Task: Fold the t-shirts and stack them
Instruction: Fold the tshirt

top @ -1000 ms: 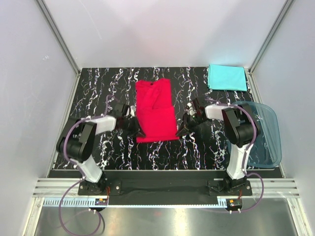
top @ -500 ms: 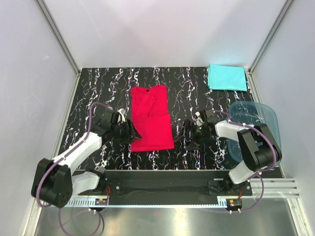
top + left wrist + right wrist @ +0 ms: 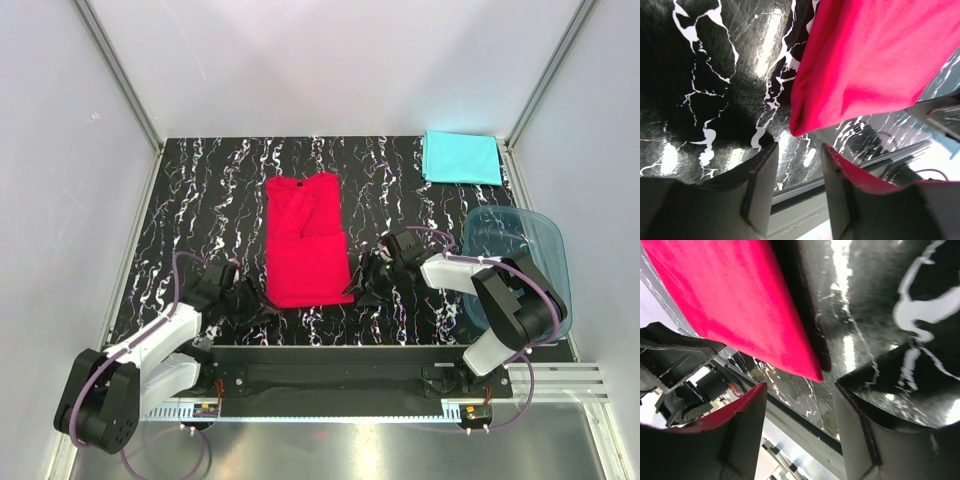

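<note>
The black marbled surface (image 3: pixel 180 200) carries a red t-shirt (image 3: pixel 305 245), folded into a long strip and lying flat between the two sets of jaws. A translucent blue tub (image 3: pixel 545 270) sits outboard of the right jaws. A folded turquoise t-shirt (image 3: pixel 460 157) lies well beyond them, at the far corner. The left jaws stand parted and empty, the red shirt's near corner just ahead; the right jaws likewise.
</note>
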{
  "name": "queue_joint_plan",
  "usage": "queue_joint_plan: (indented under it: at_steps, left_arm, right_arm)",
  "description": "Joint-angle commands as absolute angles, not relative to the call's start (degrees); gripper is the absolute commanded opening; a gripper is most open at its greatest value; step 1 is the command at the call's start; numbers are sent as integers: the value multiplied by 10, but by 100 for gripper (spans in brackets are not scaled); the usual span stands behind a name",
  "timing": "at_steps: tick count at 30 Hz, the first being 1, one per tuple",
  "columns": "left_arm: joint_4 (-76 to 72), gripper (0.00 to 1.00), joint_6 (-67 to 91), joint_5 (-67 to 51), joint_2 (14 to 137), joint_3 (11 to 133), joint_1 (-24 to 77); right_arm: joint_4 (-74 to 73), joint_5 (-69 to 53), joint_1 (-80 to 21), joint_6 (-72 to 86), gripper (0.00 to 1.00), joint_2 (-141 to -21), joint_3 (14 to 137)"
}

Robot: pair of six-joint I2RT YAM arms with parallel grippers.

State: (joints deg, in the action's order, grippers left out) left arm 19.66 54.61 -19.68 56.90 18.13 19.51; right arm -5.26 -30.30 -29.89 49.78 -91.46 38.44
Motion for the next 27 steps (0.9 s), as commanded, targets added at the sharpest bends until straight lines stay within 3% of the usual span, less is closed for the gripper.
queue_joint_plan:
  at_steps: [1, 17, 27]
  left_arm:
    - [170, 48, 563, -169, 567, 172, 191]
    - [135, 50, 651, -136, 579, 143, 185]
    - [131, 50, 647, -124, 606, 147, 164]
  right_arm:
    - [-38, -226, -323, 515, 62, -934, 378]
    - [-8, -187, -329, 580, 50, -922, 330]
    - [-18, -174, -329, 589, 49, -915, 329]
